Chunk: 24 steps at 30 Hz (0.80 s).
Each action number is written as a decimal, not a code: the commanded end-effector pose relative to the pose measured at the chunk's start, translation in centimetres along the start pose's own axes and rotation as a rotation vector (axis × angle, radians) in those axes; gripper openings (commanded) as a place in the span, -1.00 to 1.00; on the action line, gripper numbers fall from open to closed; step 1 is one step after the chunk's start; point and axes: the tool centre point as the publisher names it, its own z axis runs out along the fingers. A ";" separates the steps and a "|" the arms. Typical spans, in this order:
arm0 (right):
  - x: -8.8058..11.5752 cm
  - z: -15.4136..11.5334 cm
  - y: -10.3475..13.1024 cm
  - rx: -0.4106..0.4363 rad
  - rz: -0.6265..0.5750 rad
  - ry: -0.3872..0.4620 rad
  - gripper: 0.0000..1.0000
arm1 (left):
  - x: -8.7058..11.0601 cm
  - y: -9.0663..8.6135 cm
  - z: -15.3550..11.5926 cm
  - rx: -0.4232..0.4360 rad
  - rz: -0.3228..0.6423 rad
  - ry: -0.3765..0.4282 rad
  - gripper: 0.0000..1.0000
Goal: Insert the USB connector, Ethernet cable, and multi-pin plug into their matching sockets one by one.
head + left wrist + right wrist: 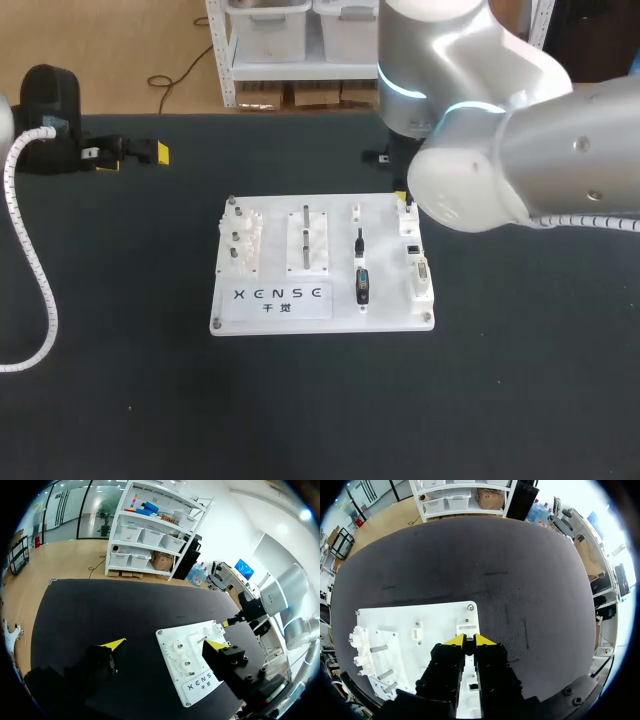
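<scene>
Right jaws closed on the USB connector, sockets (467, 625) just ahead — left jaws wide apart.

The white socket board (385, 300) lies flat under the right gripper (469, 640), whose tips hang over its corner socket block (466, 625). Back from the tips, one column inward (clearest in the head view), a slim black Ethernet connector (359, 243) and a dark multi-pin plug (362, 285) lie end to end.

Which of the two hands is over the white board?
The right hand: its yellow tips sit nearly together just above the white board. The left hand is off at the table's side, clear of the board, fingers wide apart.
</scene>
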 end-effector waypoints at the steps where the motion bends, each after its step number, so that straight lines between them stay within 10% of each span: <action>1: 0.3 0.0 -0.2 -0.001 0.002 -0.002 -1.00 | 0.0 0.0 0.0 0.000 0.000 0.000 1.00; 24: 0.5 0.5 -0.4 0.016 0.020 0.015 -1.00 | 0.0 0.0 0.0 0.000 0.000 0.000 1.00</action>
